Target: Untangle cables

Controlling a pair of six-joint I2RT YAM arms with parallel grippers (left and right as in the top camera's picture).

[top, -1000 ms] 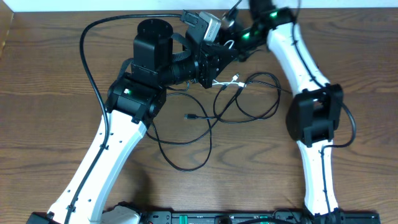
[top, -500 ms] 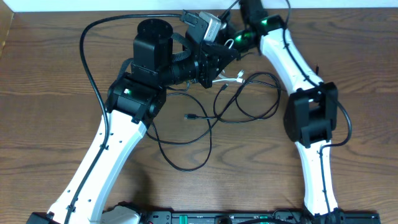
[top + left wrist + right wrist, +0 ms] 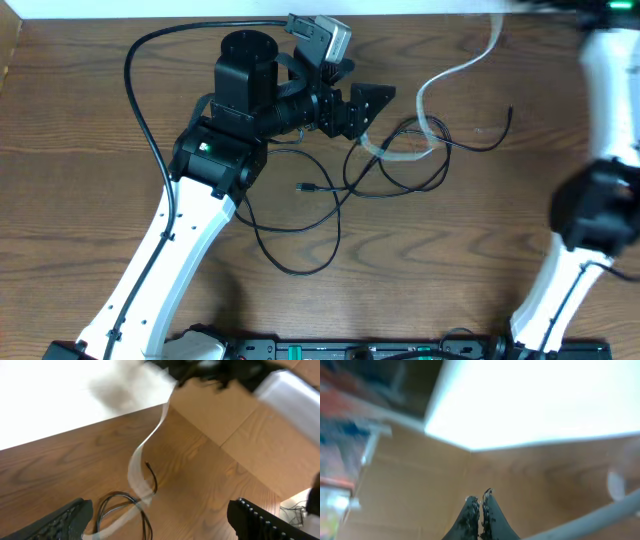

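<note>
The right pincer (image 3: 480,497), fingertips pressed together, is holding the white cable (image 3: 440,78) high over the far right of the desk (image 3: 80,150). The grip itself is blurred, but the cord is rising straight to it. The cord is stretching as a pale, smeared ribbon from that pincer down and leftward to the loops of the black cable (image 3: 119,494), which are lying on the wood just in front of the left pincer (image 3: 362,108). The left pincer is hovering with its 2 fingers apart, gripping nothing. The white cable's long axis is running diagonally: low end at the black loops beside the left pincer, high end at the right one. Its lower stretch is crossing those loops, though blur is hiding whether it is threading through them or lying over them. 1 small plug (image 3: 300,187) of the black cable is resting apart, beside the left arm's wrist. The left arm is nearer the tangle, so pinning the black loops would likely fall to it while the right draws the white cord clear — a snag at the crossing looks the main risk.
</note>
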